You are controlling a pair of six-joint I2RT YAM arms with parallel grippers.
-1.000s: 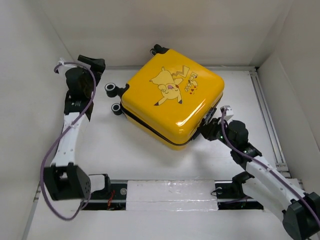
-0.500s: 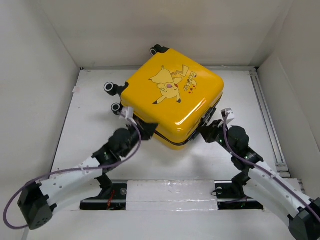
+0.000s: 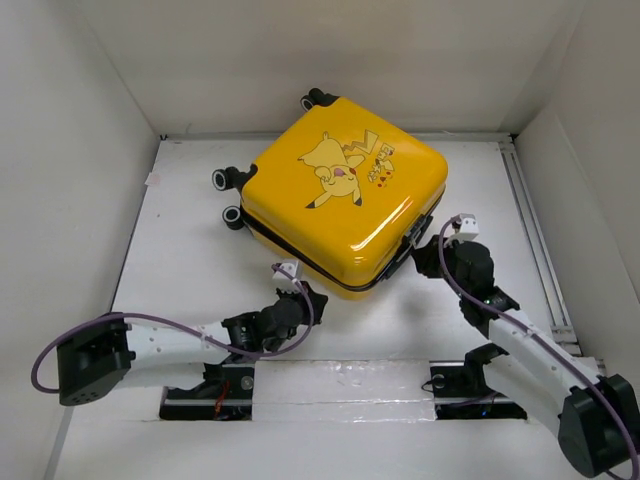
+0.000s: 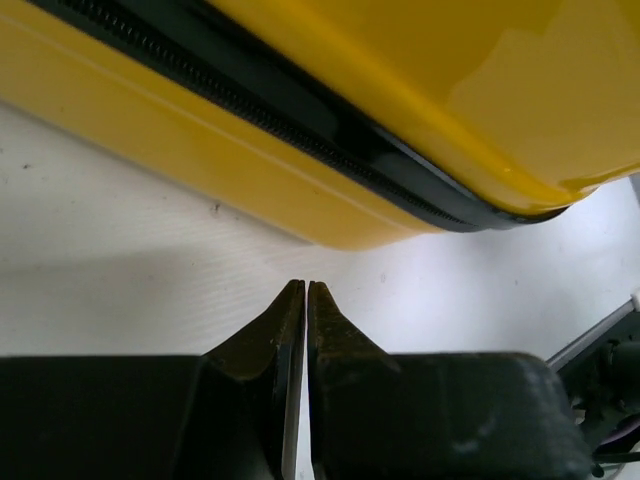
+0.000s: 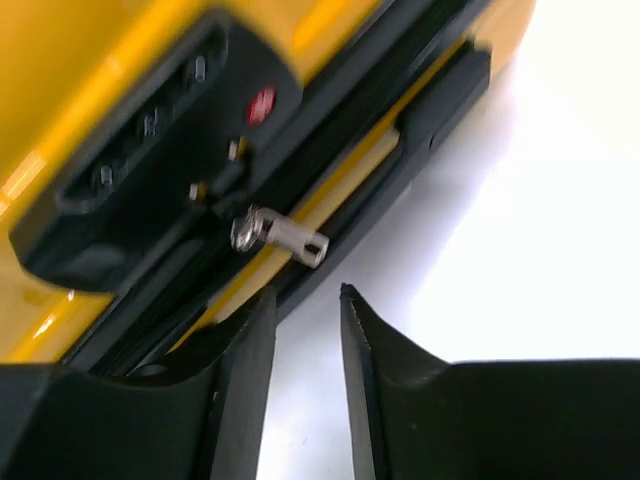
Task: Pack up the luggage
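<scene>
The luggage, a glossy yellow hard-shell suitcase with a Pikachu print, lies flat and zipped on the white table. My left gripper is shut and empty, low on the table just short of the case's near corner. From the left wrist, its tips point at the yellow shell and the black zipper band. My right gripper is at the case's right side, by the lock. Its jaws stand slightly open with nothing between them, just below the silver zipper pull and the black combination lock.
Black spinner wheels stick out at the case's left back. White walls enclose the table on three sides. A metal rail runs along the right edge. The arms' mounting bar lies across the near edge.
My left arm swung from the far left wall to the case's near corner and drew back a little; its jaws closed. My right gripper shifted slightly along the right side and its jaws parted a little.
</scene>
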